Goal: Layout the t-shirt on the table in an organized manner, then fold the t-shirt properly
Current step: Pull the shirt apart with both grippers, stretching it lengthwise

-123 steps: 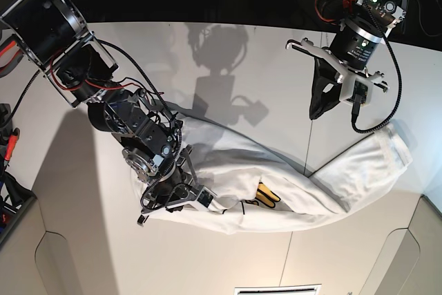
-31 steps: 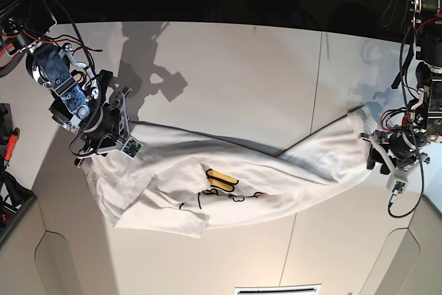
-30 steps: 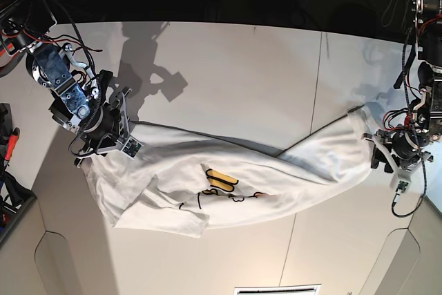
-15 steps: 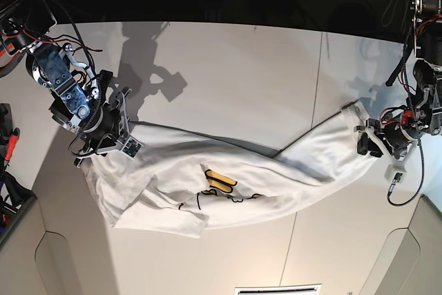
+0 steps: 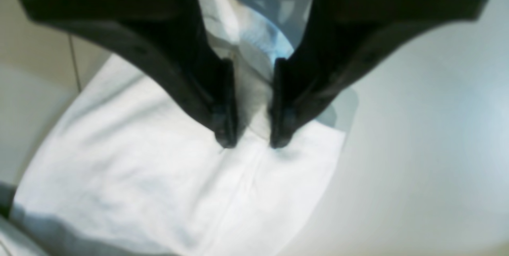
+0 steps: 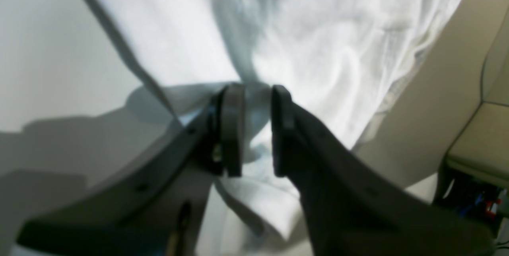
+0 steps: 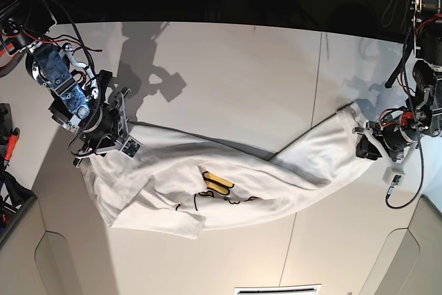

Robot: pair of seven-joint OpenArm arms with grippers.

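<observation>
Overhead, the base view shows the t-shirt (image 7: 228,184) stretched in a long crumpled band across the white table (image 7: 228,74), sagging in the middle where a patch of orange-and-yellow lettering with black outlines peeks out of the folds. The right gripper (image 7: 103,144) sits at the shirt's end on the view's left, low over the cloth, with bunched fabric falling away below it. The left gripper (image 7: 366,144) is at the opposite end, near the table's edge on the view's right, pressed against the tip of the shirt. A thin dark seam runs across the tabletop beside that end.

Next, the left wrist view looks down past two dark fingers (image 5: 224,128) whose tips rest on the white fabric (image 5: 179,192). They stand a narrow gap apart, and a ridge of cloth rises up between them, but they are part open and opening, not clamped on the shirt's edge. The fabric spreads flat below the tips, with bare table (image 5: 417,148) to the right of it.

Finally, the right wrist view shows that gripper's fingers (image 6: 232,128) close together with a pinch of white fabric (image 6: 318,49) gathered in the slit between them. From the pinch the cloth fans upward in soft wrinkles, and a loose fold hangs under the fingers. Bare table (image 6: 59,49) lies to the left.
</observation>
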